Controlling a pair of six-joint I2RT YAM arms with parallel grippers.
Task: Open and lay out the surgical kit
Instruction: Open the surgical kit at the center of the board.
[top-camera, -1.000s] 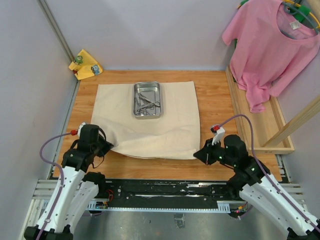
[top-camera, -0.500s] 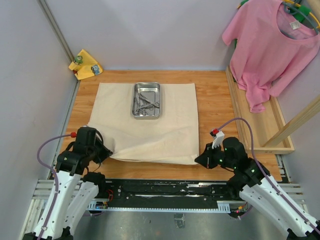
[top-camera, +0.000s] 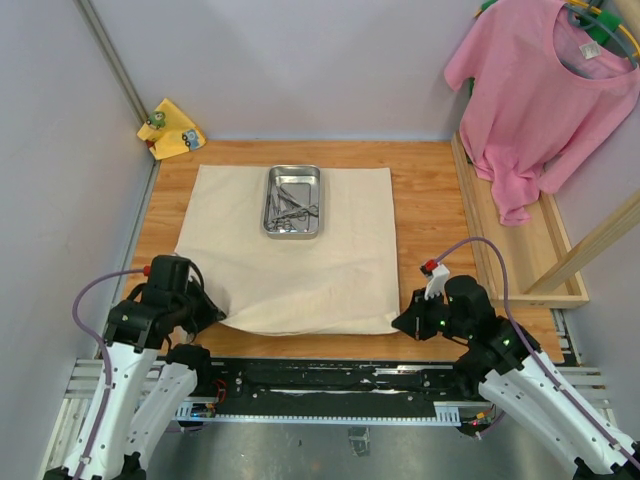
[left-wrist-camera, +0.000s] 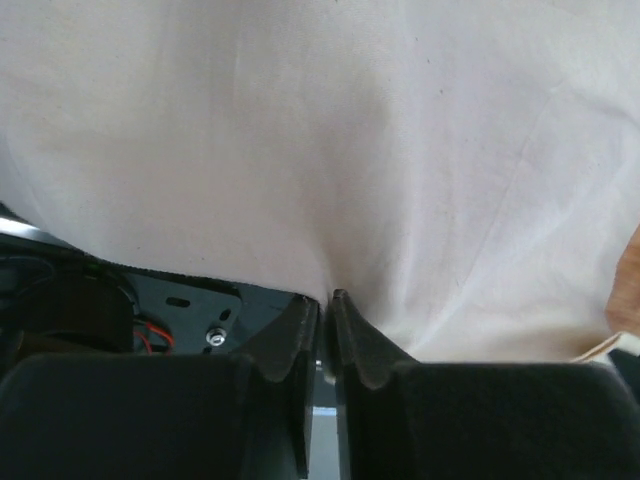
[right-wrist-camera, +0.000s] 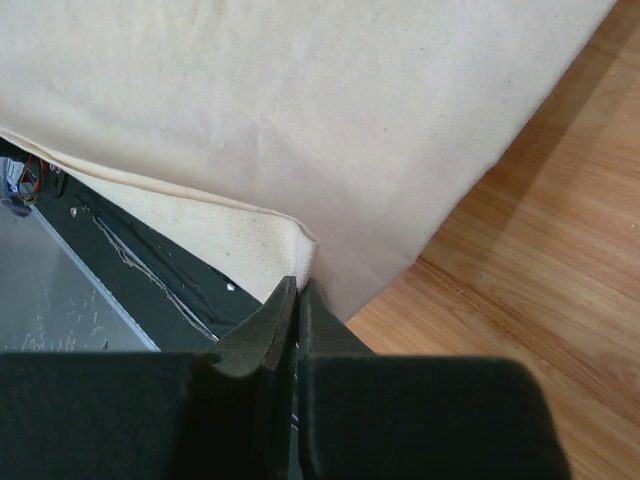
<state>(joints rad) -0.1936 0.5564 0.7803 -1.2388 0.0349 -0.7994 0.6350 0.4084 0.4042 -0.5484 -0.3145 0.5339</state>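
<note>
Fingers (left-wrist-camera: 292, 345) of the left gripper (left-wrist-camera: 325, 305) stand almost together at the bench's near-left edge. A pucker of the beige cloth wrap (top-camera: 300, 270) is drawn into the thin slit between them, so they appear to be pinching its near-left corner. At the near right, the right gripper (right-wrist-camera: 298, 295) has its fingers pressed together on the hemmed near-right corner of the cloth.

Over the last second both arms have backed toward their bases, drawing the cloth's near edge with them. That edge is now a little short of the bench's (top-camera: 430, 200) near lip, and in the top view a strip of bare wood shows between it and the dark rail. The slack seen along the near side a second ago has mostly pulled flat, though a small fold remains by the left corner.

Farther in, the steel tray (top-camera: 293, 168) has kept its place on the far half of the cloth. The forceps and tweezers (top-camera: 290, 205) lie jumbled inside it.

By this judgement the wrap is now open and spread. What remains is to let go of the corners and set the instruments out of the tray.
</note>
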